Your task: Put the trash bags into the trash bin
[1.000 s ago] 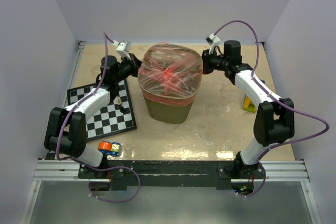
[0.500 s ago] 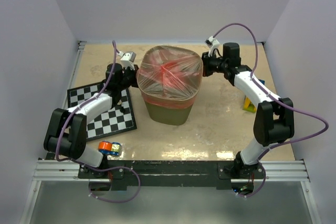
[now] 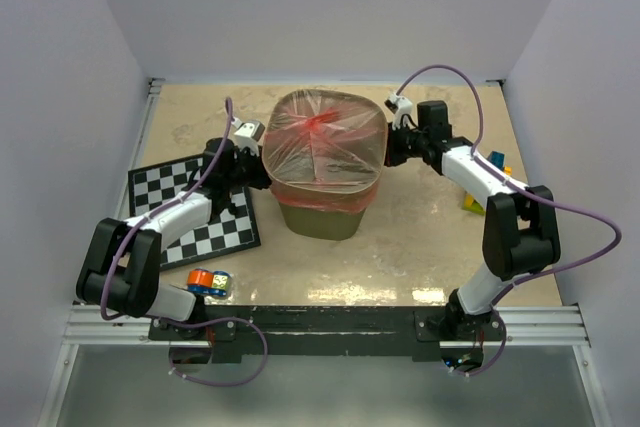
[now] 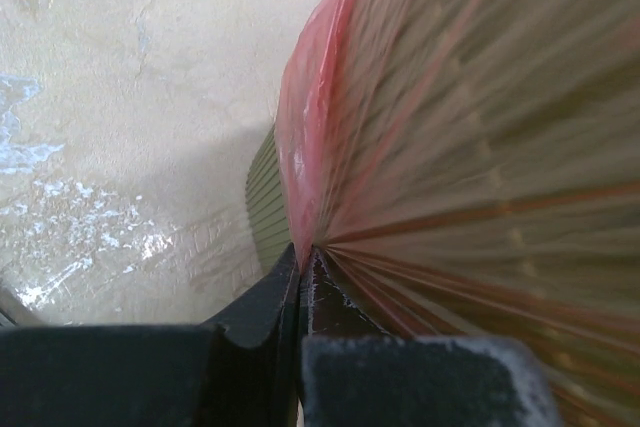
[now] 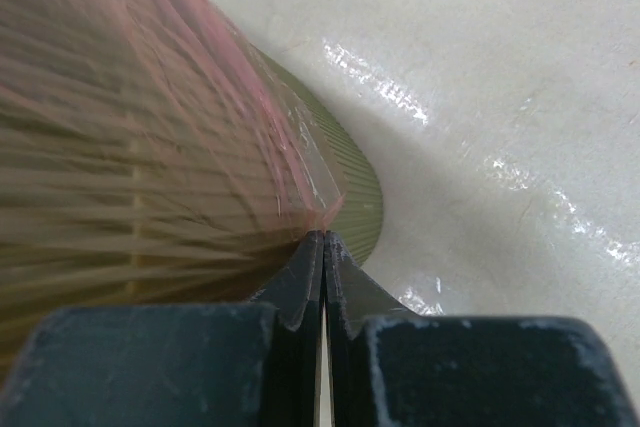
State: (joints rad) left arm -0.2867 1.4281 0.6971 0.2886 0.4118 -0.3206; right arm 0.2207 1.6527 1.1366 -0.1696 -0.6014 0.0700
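Observation:
The olive-green mesh trash bin (image 3: 320, 215) stands mid-table. A translucent red-pink trash bag (image 3: 322, 142) is stretched over its mouth and down past the rim. My left gripper (image 3: 262, 161) is shut on the bag's left edge beside the bin. In the left wrist view its jaws are pressed together on the film (image 4: 300, 187) against the bin wall (image 4: 262, 197). My right gripper (image 3: 385, 150) is shut on the bag's right edge. In the right wrist view its jaws pinch the film (image 5: 290, 162) over the bin wall (image 5: 360, 197).
A black-and-white checkerboard (image 3: 190, 209) lies left of the bin under the left arm. A small orange and blue toy (image 3: 207, 282) sits near the front left. Yellow and blue blocks (image 3: 478, 193) lie right, behind the right arm. Walls enclose the table.
Both grippers have moved downward and nearer along the bin's sides, pulling the bag's edges further down over the rim. The film over the mouth now sits flatter.

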